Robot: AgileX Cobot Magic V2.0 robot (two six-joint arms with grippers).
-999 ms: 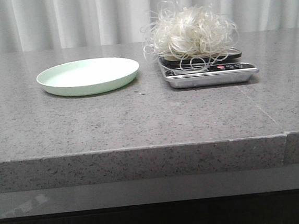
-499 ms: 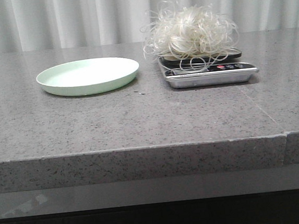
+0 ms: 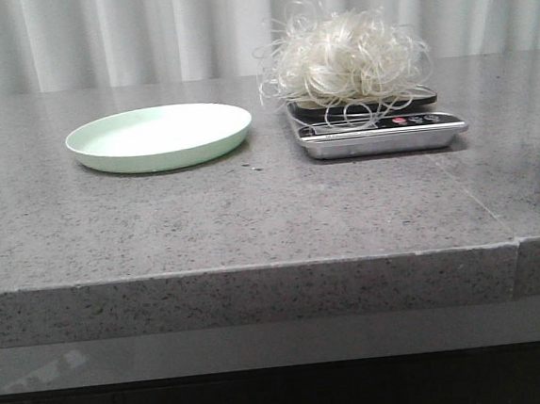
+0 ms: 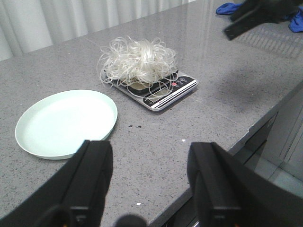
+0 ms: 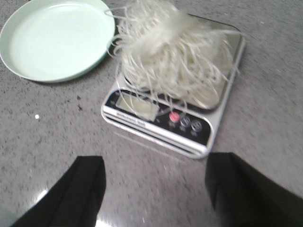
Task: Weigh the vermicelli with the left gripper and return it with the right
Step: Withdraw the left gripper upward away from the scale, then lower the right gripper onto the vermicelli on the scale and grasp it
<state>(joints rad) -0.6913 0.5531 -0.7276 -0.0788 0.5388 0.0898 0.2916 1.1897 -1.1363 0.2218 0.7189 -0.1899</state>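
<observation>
The vermicelli [image 3: 347, 58], a fluffy whitish mound of curly strands, sits on a small silver and black kitchen scale [image 3: 377, 126] at the table's back right. It also shows in the left wrist view [image 4: 137, 59] and the right wrist view [image 5: 173, 54]. The pale green plate [image 3: 158, 136] lies empty to the left of the scale. My left gripper [image 4: 149, 168] is open and empty, near the table's front edge. My right gripper [image 5: 154, 182] is open and empty, above the table to the right of the scale [image 5: 165, 125]. Neither gripper shows in the front view.
The grey speckled stone table [image 3: 252, 213] has a front edge close to the camera and a seam at the right. White curtains hang behind. The right arm [image 4: 258, 16] and a blue cloth [image 4: 229, 7] show at the far side in the left wrist view.
</observation>
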